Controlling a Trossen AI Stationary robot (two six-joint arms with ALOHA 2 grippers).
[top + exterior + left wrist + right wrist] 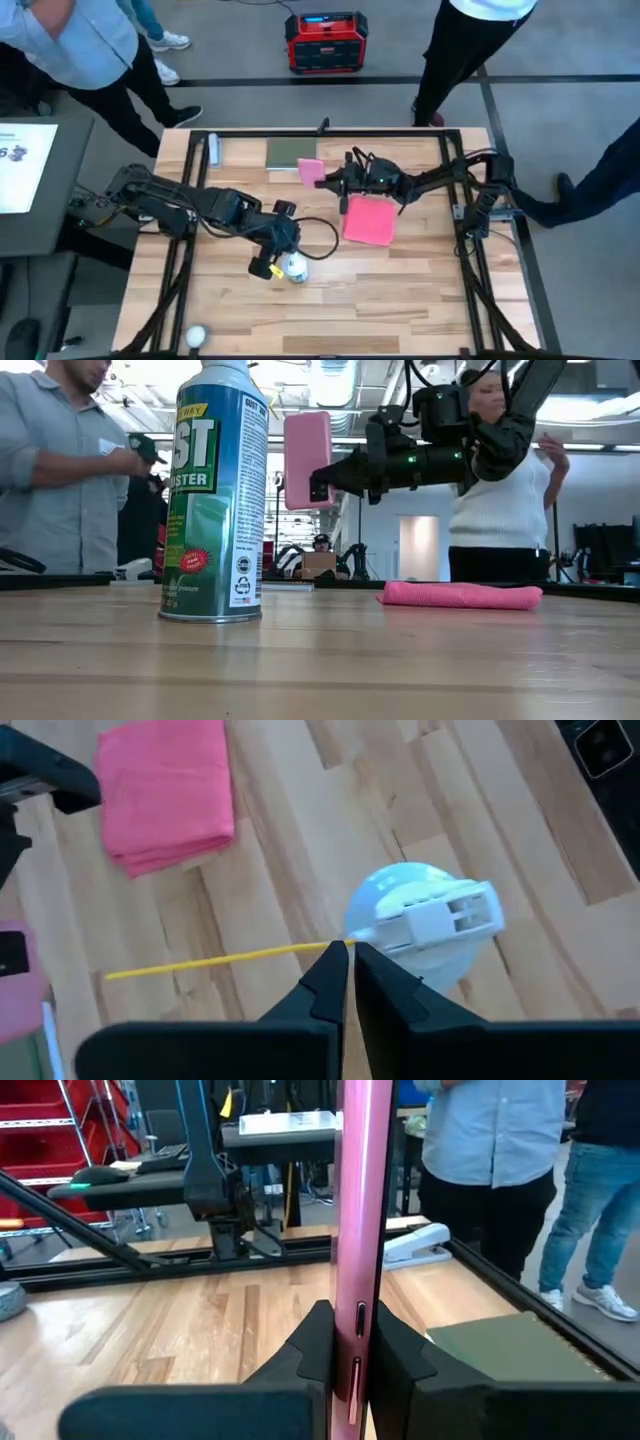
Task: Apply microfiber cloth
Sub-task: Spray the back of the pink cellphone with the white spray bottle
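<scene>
Pink microfiber cloth [369, 221] folded flat on desk [420, 290], right gripper [330, 181] just above it w/ jaws clamped on upright pink phone [307, 459], left gripper [272, 262] w/ jaws together at spray can [214, 495] left of cloth

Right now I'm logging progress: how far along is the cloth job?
Done: right hand holds the phone up off the table. In hand: left hand, shut, hovers over the spray can. Left: the cloth lies folded, untouched.
</scene>
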